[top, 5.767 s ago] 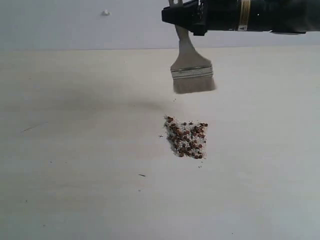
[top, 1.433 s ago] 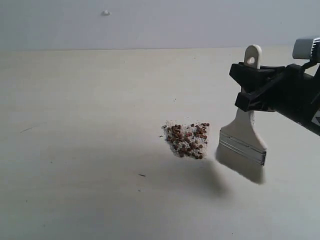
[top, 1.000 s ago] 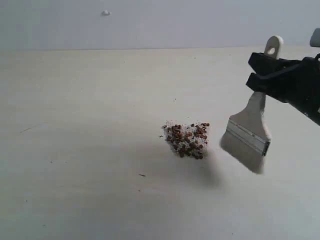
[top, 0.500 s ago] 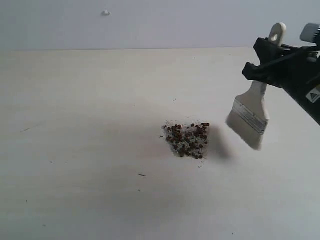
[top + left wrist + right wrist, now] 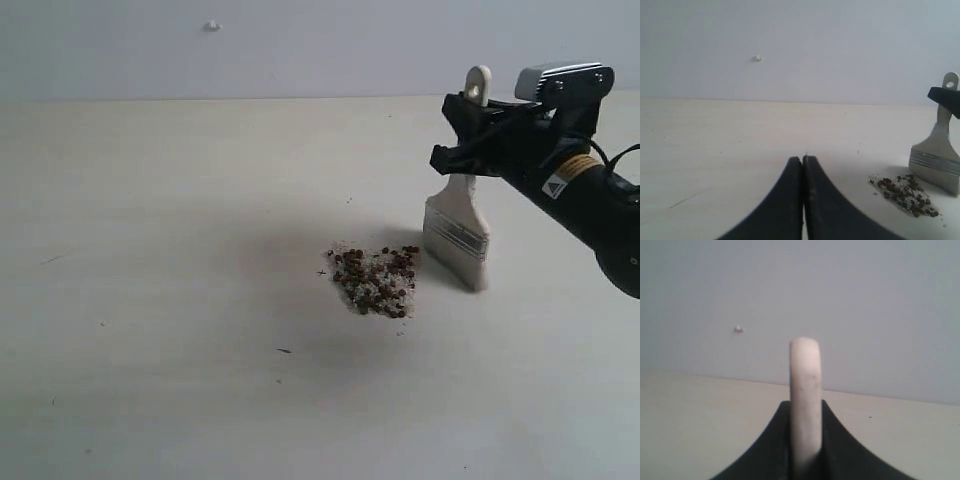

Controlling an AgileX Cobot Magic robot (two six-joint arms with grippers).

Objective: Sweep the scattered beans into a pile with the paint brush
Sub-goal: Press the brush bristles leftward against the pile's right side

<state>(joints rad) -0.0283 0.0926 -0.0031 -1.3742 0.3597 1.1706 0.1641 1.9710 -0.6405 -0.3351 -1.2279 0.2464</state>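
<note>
The beans lie gathered in one pile (image 5: 374, 278) of reddish-brown beans and whitish grains at the table's middle; the left wrist view shows this pile (image 5: 906, 193) too. My right gripper (image 5: 468, 150) is shut on the pale handle of the paint brush (image 5: 458, 228), which hangs bristles-down just right of the pile, its bristle tips at or near the table. In the right wrist view the handle (image 5: 805, 400) stands squeezed between the black fingers (image 5: 832, 440). My left gripper (image 5: 803, 161) is shut and empty, well left of the pile. The brush (image 5: 936, 160) shows there beside the beans.
The pale table (image 5: 180, 300) spreads wide on all sides of the pile, with a few tiny dark specks (image 5: 284, 351) on it. A grey wall (image 5: 250, 50) with a small white knob (image 5: 211, 25) stands behind the far edge.
The right gripper has carried the brush from above the pile round to its right side, then lowered it leftward until the bristles stand close beside the beans. The pile keeps its shape.
</note>
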